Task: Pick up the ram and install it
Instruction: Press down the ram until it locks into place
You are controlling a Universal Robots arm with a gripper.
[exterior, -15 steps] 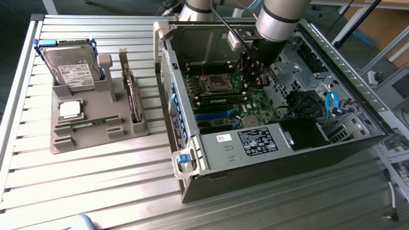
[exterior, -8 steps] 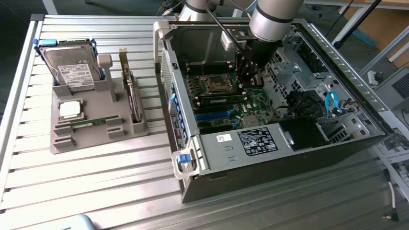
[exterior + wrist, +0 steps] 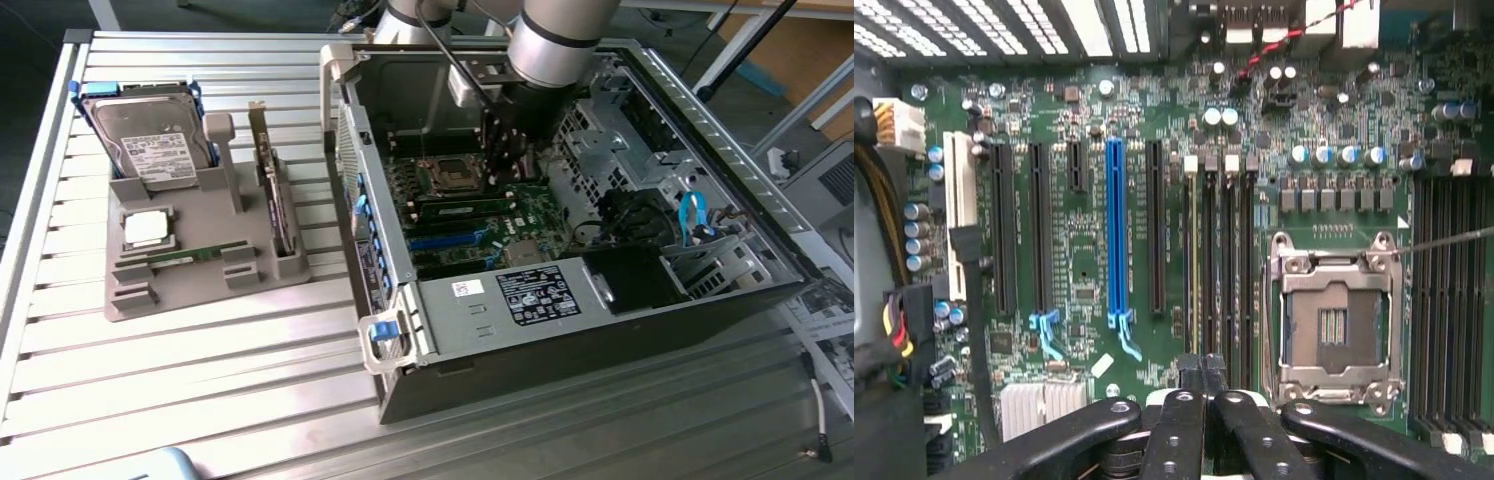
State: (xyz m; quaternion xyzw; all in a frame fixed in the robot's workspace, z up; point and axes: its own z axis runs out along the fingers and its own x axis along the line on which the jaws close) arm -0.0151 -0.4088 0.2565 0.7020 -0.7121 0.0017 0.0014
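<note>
- The gripper is shut, its two dark fingertips pressed together with nothing visible between them; it hangs inside the open computer case, over the motherboard.
- In the wrist view the closed tips sit over the near end of the black memory slots, which lie between the empty processor socket and the blue expansion slot.
- One slot there seems to hold a seated stick with a pale edge, though from this angle it is hard to be sure.
- In the exterior view the arm reaches down into the case beside the socket, and a green ram stick lies seated on the board just below it.
- Outside the case, on the exterior view's left, a grey holder tray carries a second ram stick lying flat, a square silver processor chip, a hard drive and an upright expansion card.
</note>
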